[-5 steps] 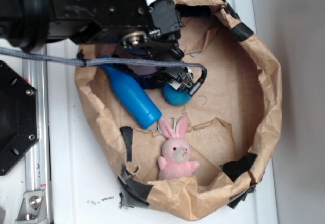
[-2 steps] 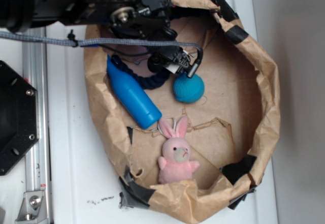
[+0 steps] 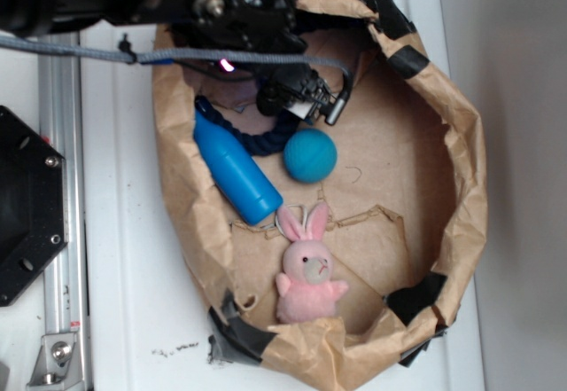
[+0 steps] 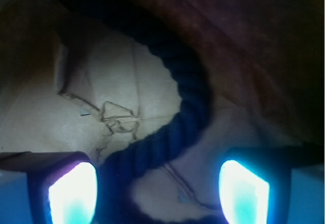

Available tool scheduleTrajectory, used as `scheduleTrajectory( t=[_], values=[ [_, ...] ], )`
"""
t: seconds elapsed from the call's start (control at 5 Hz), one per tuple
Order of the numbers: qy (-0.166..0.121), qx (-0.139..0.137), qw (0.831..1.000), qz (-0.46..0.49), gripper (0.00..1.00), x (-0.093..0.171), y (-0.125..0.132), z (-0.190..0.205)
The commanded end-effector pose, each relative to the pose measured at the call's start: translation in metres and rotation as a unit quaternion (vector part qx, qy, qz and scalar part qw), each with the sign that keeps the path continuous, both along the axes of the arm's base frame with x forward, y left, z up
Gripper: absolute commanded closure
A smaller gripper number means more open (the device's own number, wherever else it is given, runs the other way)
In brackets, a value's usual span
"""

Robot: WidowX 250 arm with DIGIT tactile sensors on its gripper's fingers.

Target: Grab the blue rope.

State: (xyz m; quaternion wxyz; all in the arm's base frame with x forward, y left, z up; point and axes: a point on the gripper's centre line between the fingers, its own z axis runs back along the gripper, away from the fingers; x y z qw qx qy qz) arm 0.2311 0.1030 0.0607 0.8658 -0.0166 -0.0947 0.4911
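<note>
A: Where is the blue rope (image 3: 266,139)?

B: On the floor of the brown paper bag (image 3: 461,187), near its upper left wall. From the exterior view a dark curve of it shows between the blue bottle (image 3: 233,168) and the teal ball (image 3: 310,155), the rest under the arm. In the wrist view the blue rope (image 4: 190,89) bends like a hook and runs down between the two fingers.

A: And the pincer (image 4: 157,188)?

B: Spread wide, one fingertip (image 4: 73,193) on each side of the rope, holding nothing. Whether the tips touch the rope, I cannot tell.

A: What else is in the bag?

B: A pink plush bunny (image 3: 307,267) lies below the bottle, well apart from the rope. The bag sits on a white bench (image 3: 133,320).
</note>
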Motion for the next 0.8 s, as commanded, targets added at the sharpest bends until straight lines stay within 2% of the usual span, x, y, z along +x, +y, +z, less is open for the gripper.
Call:
scheduleTrajectory(
  t=[0.0, 0.4, 0.6],
  values=[
    [-0.013, 0.011, 0.999, 0.045, 0.00, 0.001, 0.021, 0.003],
    [0.016, 0.008, 1.000, -0.006, 0.00, 0.028, 0.003, -0.029],
    [0.021, 0.012, 0.999, -0.039, 0.00, 0.039, -0.008, -0.041]
  ],
)
